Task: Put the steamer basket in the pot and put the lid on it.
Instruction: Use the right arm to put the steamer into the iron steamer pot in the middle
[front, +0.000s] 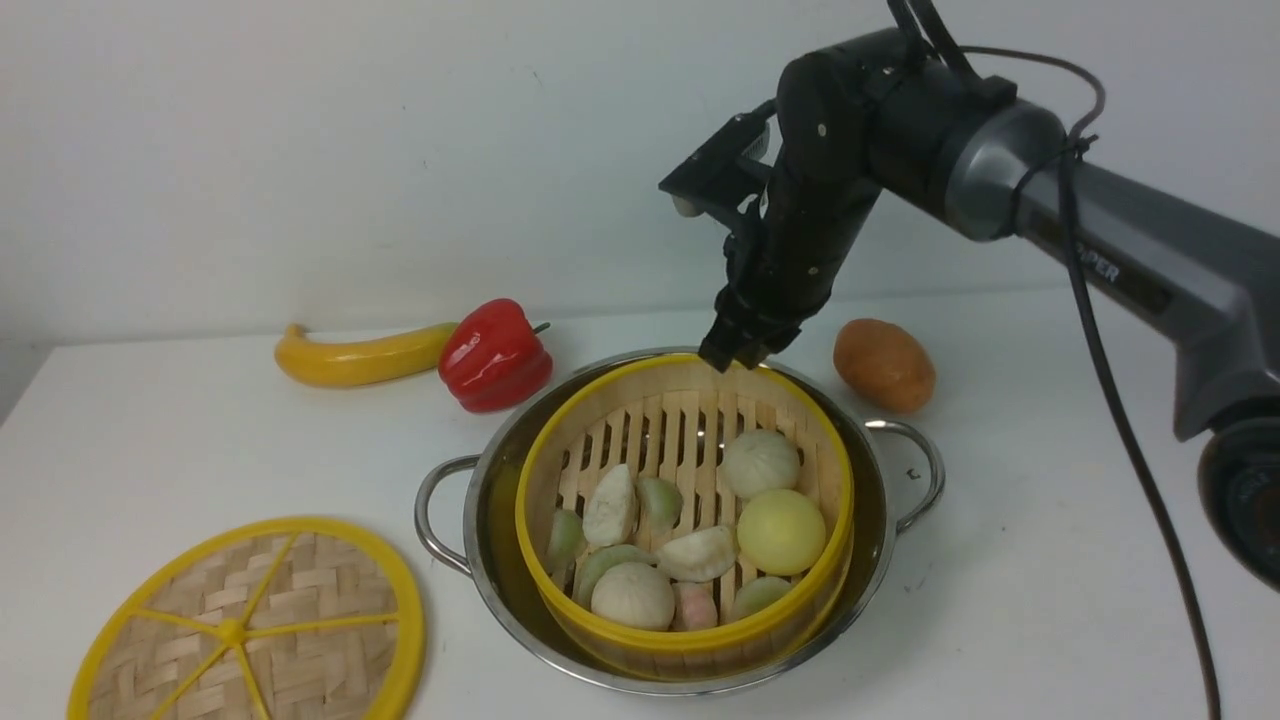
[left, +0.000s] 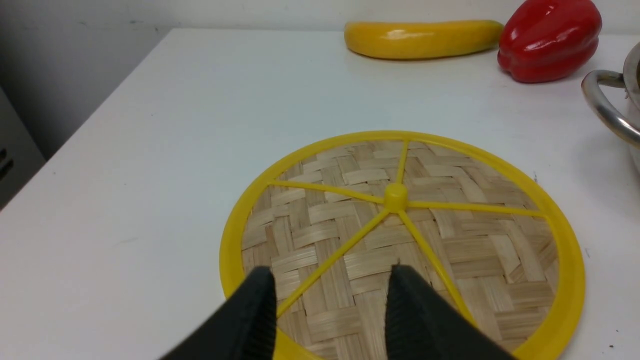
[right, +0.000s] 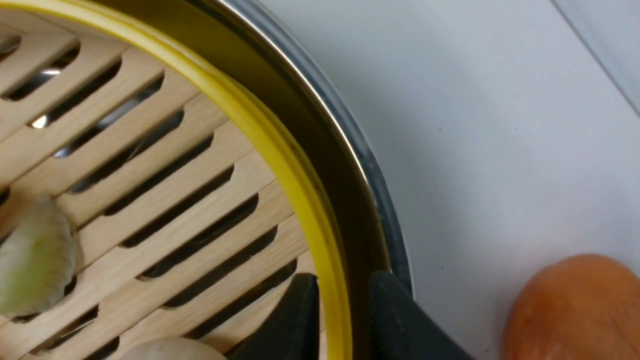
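Over the lid (front: 250, 630) on the table (front: 150, 430), the left end effector (left: 330, 280) was held spread, empty. Beyond, the steamer basket (front: 680, 645) was seated in the pot (front: 430, 510), its far rim straddled by the right end effector (front: 735, 355); whether it was clamped could not be told.

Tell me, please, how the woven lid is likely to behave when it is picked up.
The lid is probably light: thin woven bamboo in a slim plastic rim. Its spokes should keep it fairly stiff. Lying flat on the table, it may slide if pushed and offers little edge to grip.
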